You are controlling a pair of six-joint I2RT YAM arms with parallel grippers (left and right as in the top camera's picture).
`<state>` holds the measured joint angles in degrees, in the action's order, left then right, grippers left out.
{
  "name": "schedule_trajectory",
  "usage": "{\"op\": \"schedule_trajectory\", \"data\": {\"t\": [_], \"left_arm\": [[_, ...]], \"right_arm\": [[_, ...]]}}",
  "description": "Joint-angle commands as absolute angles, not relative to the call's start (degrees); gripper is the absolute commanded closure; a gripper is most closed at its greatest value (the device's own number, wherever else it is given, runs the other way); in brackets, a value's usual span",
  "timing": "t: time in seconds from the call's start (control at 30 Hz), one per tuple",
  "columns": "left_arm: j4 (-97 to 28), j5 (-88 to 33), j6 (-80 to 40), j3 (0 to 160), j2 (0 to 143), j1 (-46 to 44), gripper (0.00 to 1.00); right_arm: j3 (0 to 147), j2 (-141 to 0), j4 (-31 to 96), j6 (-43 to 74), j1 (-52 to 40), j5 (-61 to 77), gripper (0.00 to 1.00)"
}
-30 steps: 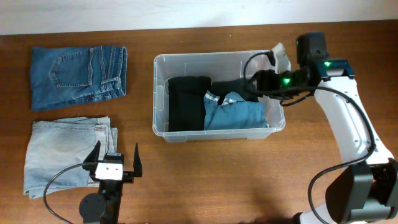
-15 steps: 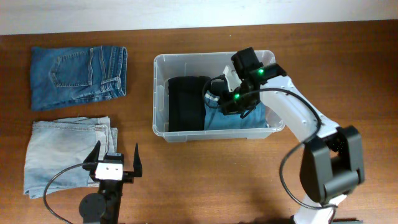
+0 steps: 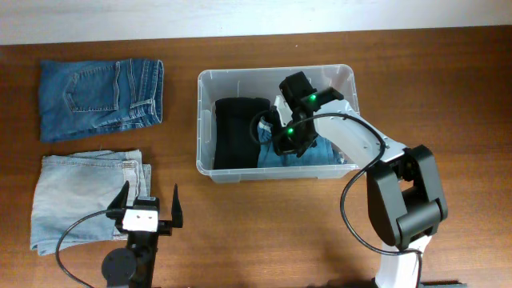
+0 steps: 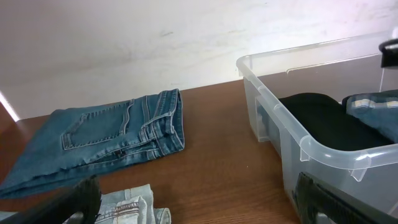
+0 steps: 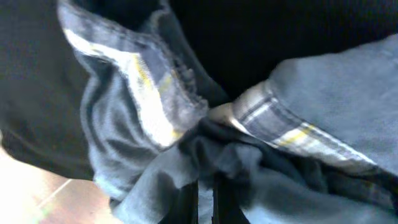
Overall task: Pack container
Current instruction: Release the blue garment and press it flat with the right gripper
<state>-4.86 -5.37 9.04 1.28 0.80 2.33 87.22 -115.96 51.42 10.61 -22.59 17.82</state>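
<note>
The large clear plastic container (image 3: 272,70), rectangular with rounded corners and a rolled rim, stands in the middle of the brown wooden table (image 3: 448,64). Its long sides run from 9 to 3 o'clock in the overhead view.

The right gripper (image 3: 272,134) is down inside the container, close to its centre, with the white arm coming in over the rim from 4 o'clock. A folded black garment (image 3: 238,132) lies against the container's wall at 9 o'clock of the gripper. A blue-grey denim garment (image 3: 314,152) with a pale striped waistband fills the floor at 3 to 4 o'clock of it.

In the right wrist view the fingers (image 5: 191,202) are clenched together right at a bunched fold of the denim. They seem to pinch it, though the frame is too blurred and close to be sure.

The left gripper (image 3: 149,202) hangs at 7 o'clock of the container, well apart from it, with its jaws spread wide and nothing between them. It is at the 3 o'clock edge of a folded pale-blue pair of jeans (image 3: 80,200).

A folded dark-blue pair of jeans (image 3: 100,100) lies at 9 o'clock of the container, back pocket up. The left wrist view shows bare wood between it and the container's near wall.
</note>
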Motion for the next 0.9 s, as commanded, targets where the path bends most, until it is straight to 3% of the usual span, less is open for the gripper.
{"op": "schedule_trajectory", "data": {"t": [0.0,0.2,0.87], "left_arm": [[-4.75,-5.15,9.8,0.84,0.4,2.57,0.01],[-4.75,-5.13,9.8,0.84,0.4,2.57,0.01],[-4.75,-5.13,9.8,0.84,0.4,2.57,0.01]], "right_arm": [[91.83,-113.08,52.31,11.22,-23.4,18.11,0.96],[97.08,-112.22,54.04,11.27,-23.4,17.3,0.95],[90.89,-118.78,51.13,12.36,-25.28,17.32,0.96]]}}
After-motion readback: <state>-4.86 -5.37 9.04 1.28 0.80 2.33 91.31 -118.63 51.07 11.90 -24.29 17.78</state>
